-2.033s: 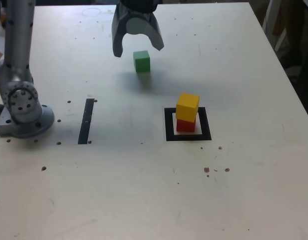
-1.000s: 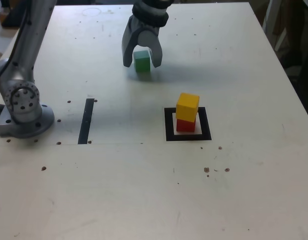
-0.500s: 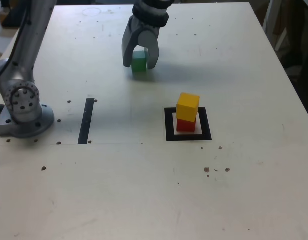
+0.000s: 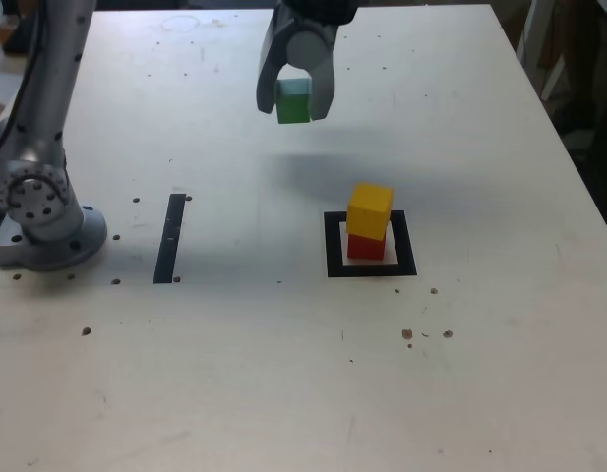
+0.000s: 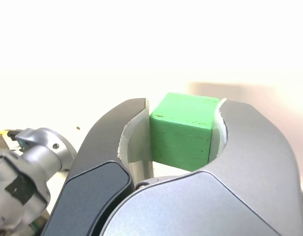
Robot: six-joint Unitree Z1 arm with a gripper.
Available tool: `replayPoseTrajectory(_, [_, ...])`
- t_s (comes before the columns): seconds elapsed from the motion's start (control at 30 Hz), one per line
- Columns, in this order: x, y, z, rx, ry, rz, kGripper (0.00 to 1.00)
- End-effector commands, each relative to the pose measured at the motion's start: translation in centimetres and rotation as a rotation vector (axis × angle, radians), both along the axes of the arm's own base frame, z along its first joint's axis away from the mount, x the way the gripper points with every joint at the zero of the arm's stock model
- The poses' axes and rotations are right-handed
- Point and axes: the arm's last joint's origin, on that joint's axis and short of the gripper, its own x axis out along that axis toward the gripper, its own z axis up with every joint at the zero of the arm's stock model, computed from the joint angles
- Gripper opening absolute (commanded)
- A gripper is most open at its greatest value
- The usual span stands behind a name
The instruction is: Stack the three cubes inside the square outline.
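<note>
The gripper (image 4: 295, 98) has the green cube (image 4: 293, 101) clamped between its two jaws and holds it up off the table (image 4: 480, 374), with the cube's shadow lying on the surface below it. In the wrist view the green cube (image 5: 183, 130) sits snug between the pale inner pads, both jaws pressed against its sides. Over in the exterior view, nearer the camera and toward that view's right, the yellow cube (image 4: 370, 209) sits on top of the red cube (image 4: 366, 245), slightly twisted relative to it, and the pair stands inside the black square outline (image 4: 370, 267). The green cube is well apart from that stack, farther back on the table. On the exterior view's left, a straight black tape strip (image 4: 170, 238) lies on the table beside the arm's grey base (image 4: 47, 221).
</note>
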Motion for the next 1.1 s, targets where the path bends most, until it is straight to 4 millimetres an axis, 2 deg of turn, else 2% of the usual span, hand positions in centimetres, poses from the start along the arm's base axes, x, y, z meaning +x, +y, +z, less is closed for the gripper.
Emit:
replayPoseTrajectory(0.0, [0.2, -1.1, 0.9, 0.004, -0.011, -0.02, 0.3])
replayPoseTrajectory(0.27, [1.1, -7.0, 3.2, 0.007, -0.052, -0.117, 0.3])
replayPoseTrajectory(0.57, [1.6, -12.4, 4.0, 0.001, -0.083, -0.191, 0.3])
replayPoseTrajectory(0.9, [2.5, -17.1, 4.1, -0.004, -0.111, -0.259, 0.3])
replayPoseTrajectory(1.07, [3.4, -18.1, 3.7, -0.016, -0.116, -0.27, 0.3])
